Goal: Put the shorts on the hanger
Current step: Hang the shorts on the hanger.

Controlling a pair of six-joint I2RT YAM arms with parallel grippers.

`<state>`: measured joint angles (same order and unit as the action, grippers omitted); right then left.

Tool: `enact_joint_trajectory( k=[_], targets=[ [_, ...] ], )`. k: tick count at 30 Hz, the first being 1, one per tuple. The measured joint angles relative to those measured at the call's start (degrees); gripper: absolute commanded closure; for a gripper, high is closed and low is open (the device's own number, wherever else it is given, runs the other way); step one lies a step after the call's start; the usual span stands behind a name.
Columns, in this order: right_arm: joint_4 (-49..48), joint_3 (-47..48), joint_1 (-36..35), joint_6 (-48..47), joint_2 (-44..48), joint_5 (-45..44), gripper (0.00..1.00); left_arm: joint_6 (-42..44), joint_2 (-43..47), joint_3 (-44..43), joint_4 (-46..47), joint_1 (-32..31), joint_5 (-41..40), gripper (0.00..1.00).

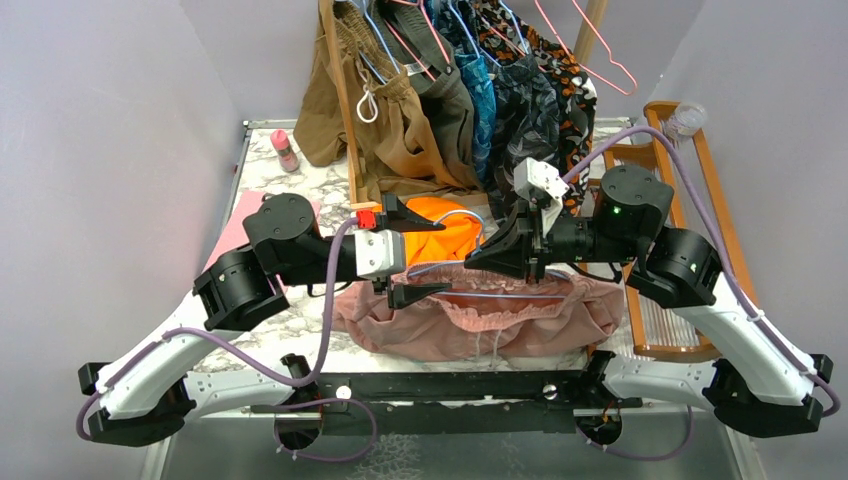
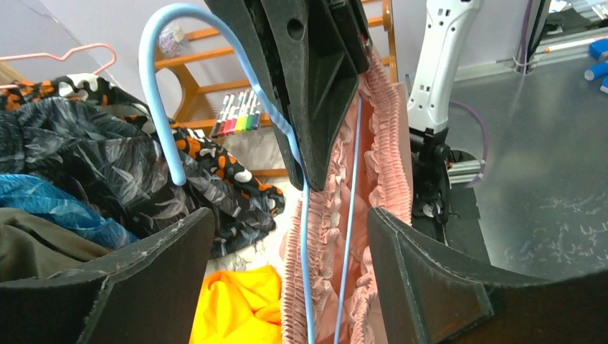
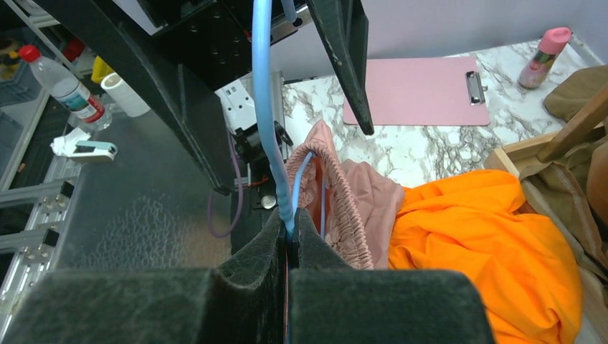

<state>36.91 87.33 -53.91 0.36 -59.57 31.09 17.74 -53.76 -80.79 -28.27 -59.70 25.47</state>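
Centre of the desk [image 1: 320, 180] is obstructed. The shorts [image 1: 480, 322] spread across the near strip, and the orange shorts [image 1: 450, 232] lie just behind them. The left end effector [image 1: 440, 258], fingers apart, and the right end effector [image 1: 478, 260], clamped on the hanger [image 2: 161, 107], stand nose to nose with little room between. Hanging garments [image 1: 450, 90] wall off the far side. A wooden rack [image 1: 714, 195] closes the right. Open passage: bare marble at far left, near the pink bottle [image 1: 285, 150].

Shorts [image 1: 480, 320]: soft matt pink cloth, ruffled at the waistband. Hanger [image 3: 262, 72]: smooth, faintly glossy blue coated wire. Left fingers [image 2: 430, 287]: matt black plastic, rough-edged and scuffed. Table [image 3: 430, 147]: glossy marbled top. Right rack [image 2: 208, 88]: varnished wood.
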Motion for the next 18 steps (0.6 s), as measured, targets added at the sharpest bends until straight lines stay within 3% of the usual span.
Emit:
enact_joint_trajectory(
  k=[5, 18],
  targets=[
    [-0.8, -1.8, 0.0, -0.1, 1.3, 0.0, 0.99, 0.9, -0.6, 1.5, -1.4, 0.0, 0.0, 0.29],
    [-3.0, -4.8, 0.0, -0.4, 3.0, 0.8, 0.99, 1.8, -3.3, 4.9, -2.2, 0.0, -0.7, 0.71]
  ],
)
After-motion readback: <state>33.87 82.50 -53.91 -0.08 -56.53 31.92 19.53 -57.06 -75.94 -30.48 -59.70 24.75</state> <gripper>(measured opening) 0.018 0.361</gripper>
